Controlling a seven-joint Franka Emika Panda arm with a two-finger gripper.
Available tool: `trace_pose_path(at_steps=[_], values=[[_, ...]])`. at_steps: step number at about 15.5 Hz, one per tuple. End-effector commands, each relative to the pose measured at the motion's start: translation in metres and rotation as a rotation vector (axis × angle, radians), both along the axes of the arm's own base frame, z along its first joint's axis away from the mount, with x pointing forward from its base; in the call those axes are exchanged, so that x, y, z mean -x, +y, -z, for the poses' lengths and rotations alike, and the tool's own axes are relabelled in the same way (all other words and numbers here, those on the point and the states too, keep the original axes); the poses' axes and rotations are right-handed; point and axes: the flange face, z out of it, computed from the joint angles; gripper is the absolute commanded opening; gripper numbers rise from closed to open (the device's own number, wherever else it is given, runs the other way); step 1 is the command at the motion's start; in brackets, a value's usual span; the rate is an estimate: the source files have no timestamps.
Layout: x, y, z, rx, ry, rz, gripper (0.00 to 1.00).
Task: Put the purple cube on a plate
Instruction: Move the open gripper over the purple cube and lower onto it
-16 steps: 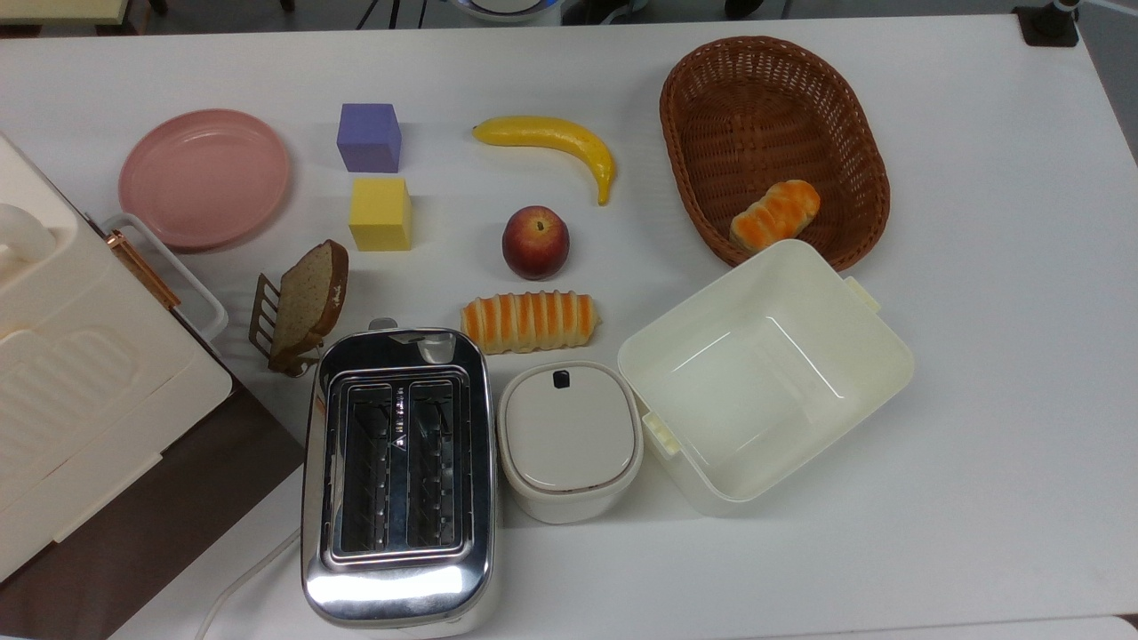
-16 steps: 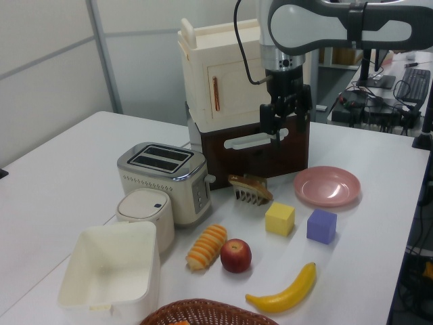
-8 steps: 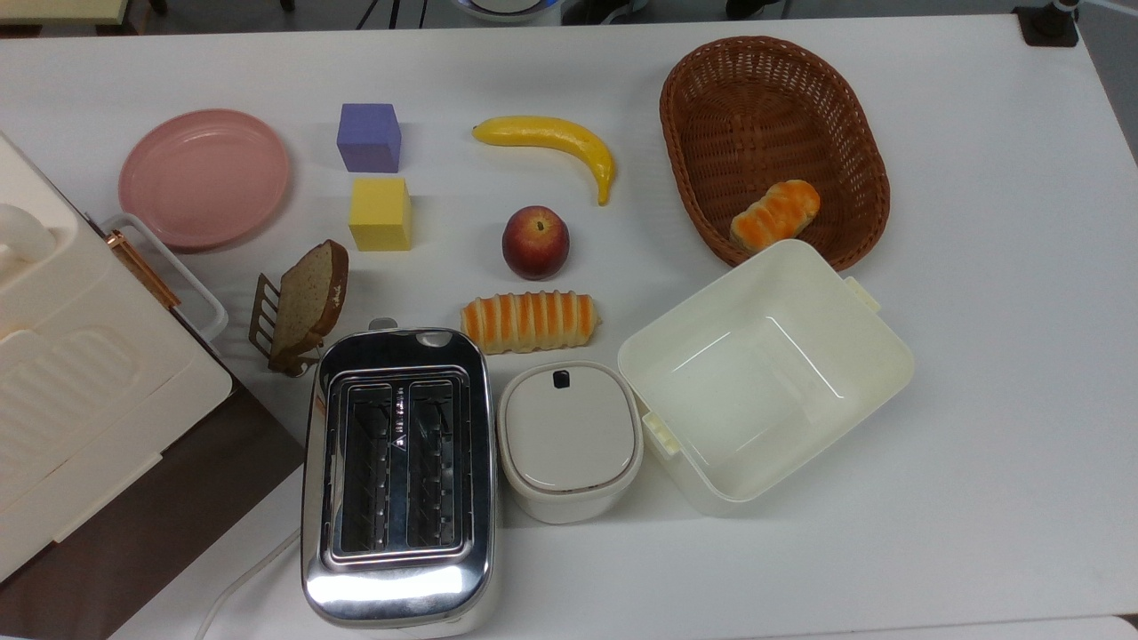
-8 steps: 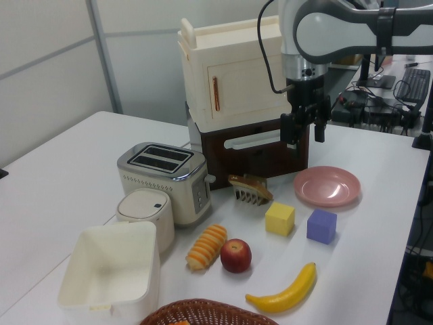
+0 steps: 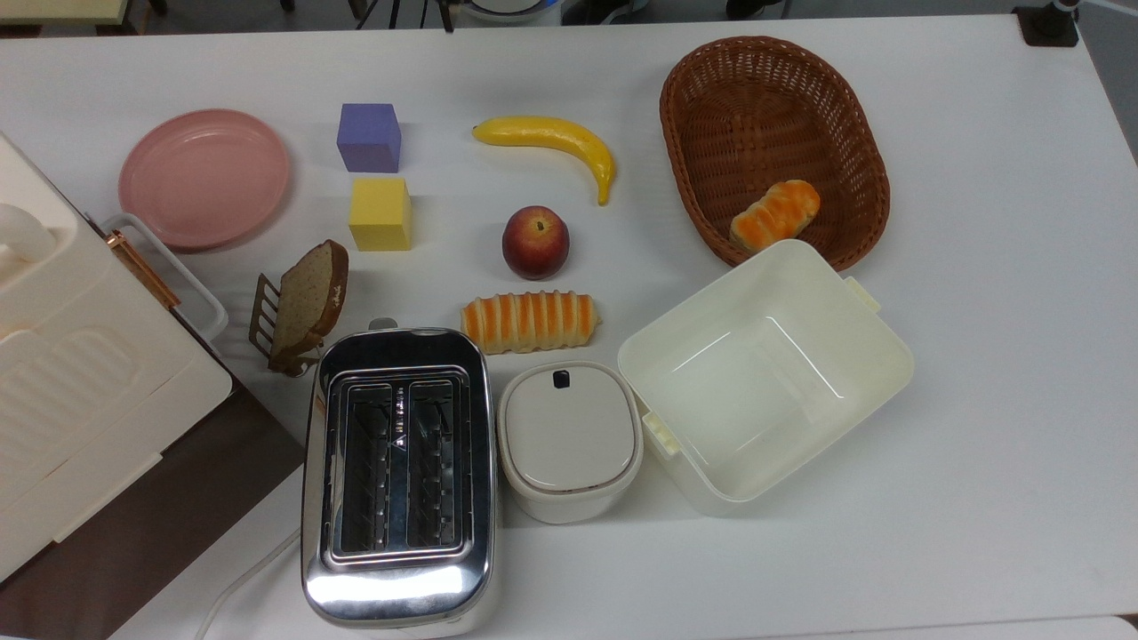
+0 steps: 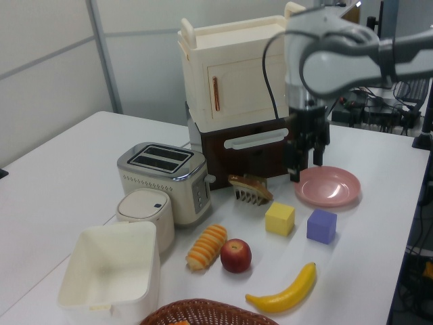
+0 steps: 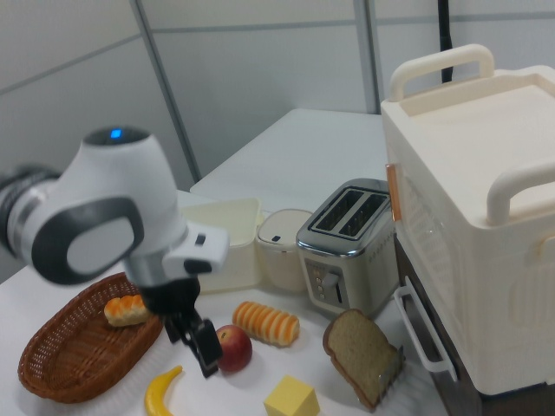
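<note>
Purple foam cube (image 5: 368, 137) sits beside the round pink plate (image 5: 204, 178); the claw (image 6: 305, 161) hangs open, holding nothing.

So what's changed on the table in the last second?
The gripper swung toward the left view's right and came down, from in front of the cream cabinet to a spot still high above the table. It holds nothing. The purple cube, yellow cube and the rest stayed put.
</note>
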Motion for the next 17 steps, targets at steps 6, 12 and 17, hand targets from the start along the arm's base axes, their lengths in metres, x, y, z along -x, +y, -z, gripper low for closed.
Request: trace_pose_path(at_steps=[6,12,17], values=[[0.030,-0.043,0.081,0.139,-0.119,-0.055,1.00],[0.023,-0.062,0.114,0.160,-0.083,-0.086,1.00],[0.020,-0.060,0.126,0.170,-0.056,-0.159,1.00]])
